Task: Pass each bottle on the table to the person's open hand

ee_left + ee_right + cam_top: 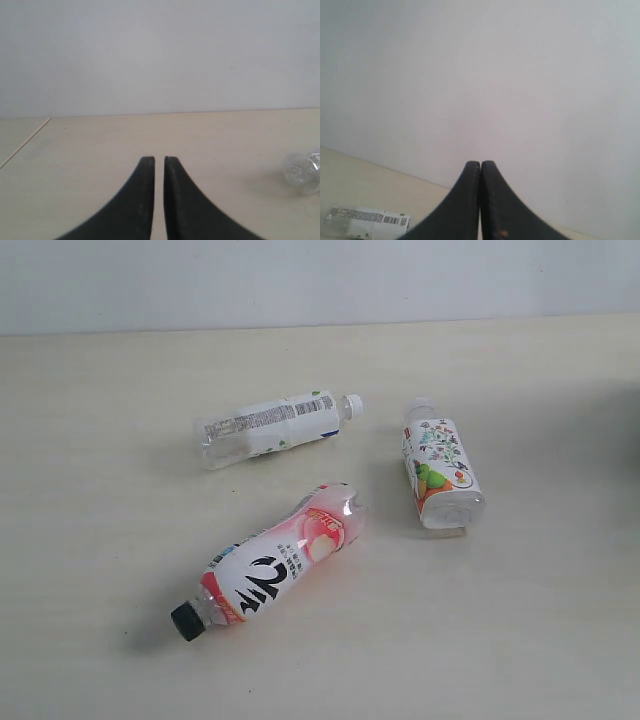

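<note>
Three bottles lie on their sides on the beige table (90, 500). The white-label bottle (275, 426) is at the back. The short fruit-picture bottle (440, 462) is to the right. The pink peach bottle with a black cap (275, 560) is nearest the front. Only my right gripper shows in the exterior view. My left gripper (159, 159) hovers well above bare table, fingers nearly together with nothing between them, and a clear bottle end (302, 171) lies off to one side. My right gripper (480, 163) is shut and empty, with the white-label bottle (367, 222) beside it. The person's open hand is out of view.
A pale wall (320, 280) runs behind the table's far edge. The table's side edge (25, 142) shows in the left wrist view.
</note>
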`<state>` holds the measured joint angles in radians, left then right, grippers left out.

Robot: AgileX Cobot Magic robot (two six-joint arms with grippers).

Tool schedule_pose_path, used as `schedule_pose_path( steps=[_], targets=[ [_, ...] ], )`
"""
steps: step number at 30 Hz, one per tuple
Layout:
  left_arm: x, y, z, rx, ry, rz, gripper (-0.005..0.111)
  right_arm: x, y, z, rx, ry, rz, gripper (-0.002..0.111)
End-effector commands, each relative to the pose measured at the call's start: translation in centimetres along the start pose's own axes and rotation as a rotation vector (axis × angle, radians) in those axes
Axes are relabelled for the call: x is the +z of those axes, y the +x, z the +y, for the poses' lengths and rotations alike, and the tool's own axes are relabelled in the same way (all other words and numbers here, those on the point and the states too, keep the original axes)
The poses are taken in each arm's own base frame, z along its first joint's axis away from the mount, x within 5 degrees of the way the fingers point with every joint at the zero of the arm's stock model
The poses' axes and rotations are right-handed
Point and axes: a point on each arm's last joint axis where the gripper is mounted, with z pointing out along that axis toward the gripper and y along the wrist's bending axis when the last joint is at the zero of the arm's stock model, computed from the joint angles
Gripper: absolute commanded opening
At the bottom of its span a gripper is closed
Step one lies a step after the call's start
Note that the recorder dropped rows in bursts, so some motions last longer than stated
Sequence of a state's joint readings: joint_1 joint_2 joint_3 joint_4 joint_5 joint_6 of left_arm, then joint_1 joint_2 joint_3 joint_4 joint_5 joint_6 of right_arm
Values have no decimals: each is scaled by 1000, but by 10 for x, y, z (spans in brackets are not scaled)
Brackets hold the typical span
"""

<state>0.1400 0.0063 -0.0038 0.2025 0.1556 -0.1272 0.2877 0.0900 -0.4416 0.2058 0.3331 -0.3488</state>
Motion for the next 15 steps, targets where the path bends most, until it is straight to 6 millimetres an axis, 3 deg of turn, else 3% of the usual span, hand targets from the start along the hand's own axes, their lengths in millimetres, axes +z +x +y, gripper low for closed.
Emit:
schedule_pose_path(
  steps=[1,15],
  targets=[
    [0,0,0,-1,-1,-11,10,-14,2,2,-9,-2,-26,0],
    [0,0,0,-1,-1,-11,10,-17,3,3,-13,-5,-25,0]
  ],
)
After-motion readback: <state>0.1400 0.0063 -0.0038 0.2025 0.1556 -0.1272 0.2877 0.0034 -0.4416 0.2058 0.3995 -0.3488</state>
